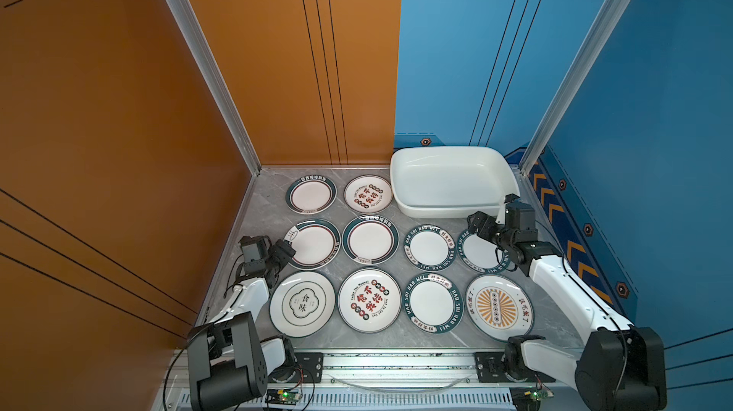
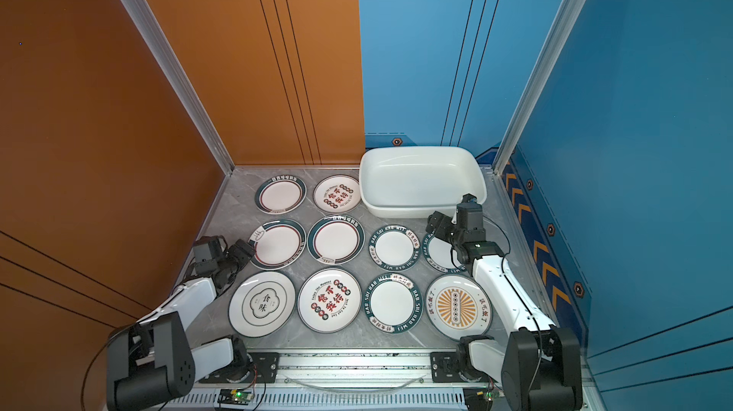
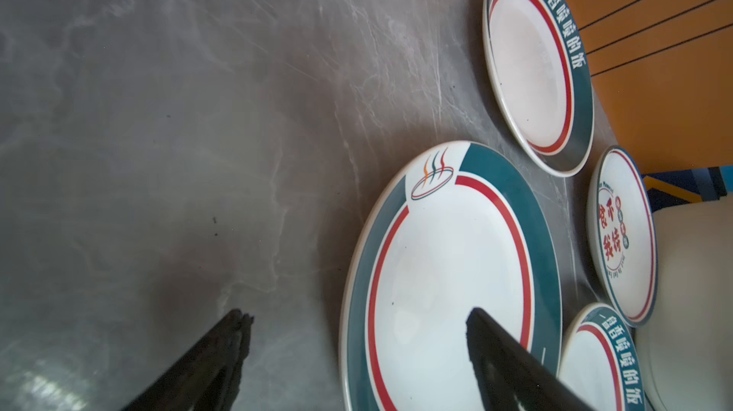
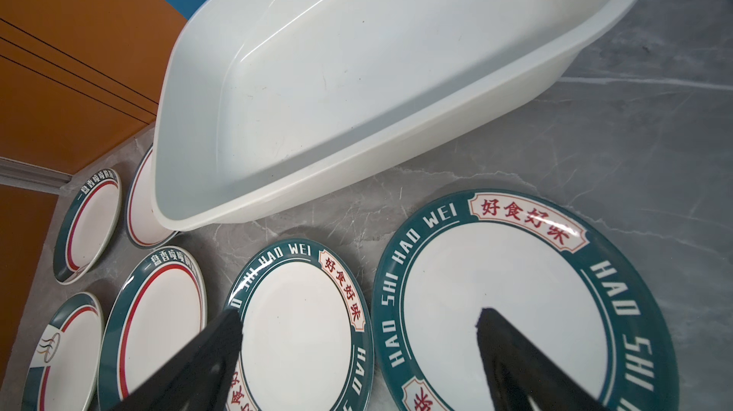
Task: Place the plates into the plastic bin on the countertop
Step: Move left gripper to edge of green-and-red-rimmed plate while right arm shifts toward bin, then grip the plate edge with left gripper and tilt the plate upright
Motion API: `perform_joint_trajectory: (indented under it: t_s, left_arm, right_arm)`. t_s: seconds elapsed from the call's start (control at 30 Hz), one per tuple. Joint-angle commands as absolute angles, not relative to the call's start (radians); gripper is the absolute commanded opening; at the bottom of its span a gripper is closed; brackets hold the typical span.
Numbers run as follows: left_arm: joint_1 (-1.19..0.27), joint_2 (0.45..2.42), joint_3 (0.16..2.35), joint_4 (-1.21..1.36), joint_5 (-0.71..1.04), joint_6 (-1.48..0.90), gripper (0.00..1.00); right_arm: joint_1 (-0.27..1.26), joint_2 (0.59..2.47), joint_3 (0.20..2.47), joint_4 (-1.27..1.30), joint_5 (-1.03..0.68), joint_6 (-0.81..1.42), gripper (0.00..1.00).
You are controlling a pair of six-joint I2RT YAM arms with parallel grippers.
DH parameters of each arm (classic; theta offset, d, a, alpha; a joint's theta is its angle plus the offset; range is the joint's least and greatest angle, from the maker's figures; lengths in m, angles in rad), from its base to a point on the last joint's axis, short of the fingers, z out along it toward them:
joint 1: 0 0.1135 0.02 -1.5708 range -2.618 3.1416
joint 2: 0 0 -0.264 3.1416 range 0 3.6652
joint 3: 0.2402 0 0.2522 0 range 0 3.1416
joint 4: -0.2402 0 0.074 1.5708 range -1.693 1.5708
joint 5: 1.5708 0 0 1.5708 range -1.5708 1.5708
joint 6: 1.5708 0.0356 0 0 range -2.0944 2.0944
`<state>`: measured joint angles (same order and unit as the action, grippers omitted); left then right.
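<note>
Several white plates lie flat in rows on the grey countertop [image 1: 269, 207]. The plastic bin [image 1: 436, 210] stands at the back right with nothing in it, its white wall [image 4: 357, 72] crossing the upper part of the right wrist view. My left gripper [image 1: 287, 250] [image 3: 357, 316] is open, low at the left edge of the teal-rimmed plate with a steam logo [image 1: 313, 244] [image 3: 448, 270]. One finger is over that plate and the other over bare countertop. My right gripper [image 1: 478, 224] [image 4: 359, 316] is open above the "HAO SHI HAO WEI" plate [image 1: 478, 256] [image 4: 503, 302], in front of the bin.
An orange wall [image 1: 119, 151] runs along the left edge of the countertop and a blue wall [image 1: 634, 151] along the right. An aluminium rail [image 1: 396, 365] with both arm bases runs across the front. A sunburst plate [image 1: 497, 308] lies by the right arm's forearm.
</note>
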<state>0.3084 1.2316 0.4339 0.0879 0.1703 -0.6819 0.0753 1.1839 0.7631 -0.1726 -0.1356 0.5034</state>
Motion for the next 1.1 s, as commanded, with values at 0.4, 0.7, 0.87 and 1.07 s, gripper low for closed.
perform_joint_trajectory:
  t_s: [0.4, 0.7, 0.87, 1.07]
  left_arm:
    - [0.349, 1.390, 0.425, 0.226, 0.324, -0.673, 0.49]
    - [0.389, 1.461, 0.400, 0.351, 0.414, -0.694, 0.32]
    - [0.392, 1.519, 0.404, 0.408, 0.448, -0.710, 0.25]
    - [0.399, 1.566, 0.410, 0.457, 0.485, -0.725, 0.16]
  right_arm:
    - [0.089, 1.205, 0.749, -0.153, -0.164, 0.525, 0.93]
    - [0.089, 1.213, 0.737, -0.150, -0.171, 0.529, 0.93]
    - [0.090, 1.218, 0.735, -0.150, -0.180, 0.532, 0.93]
    - [0.086, 1.233, 0.737, -0.157, -0.191, 0.526, 0.93]
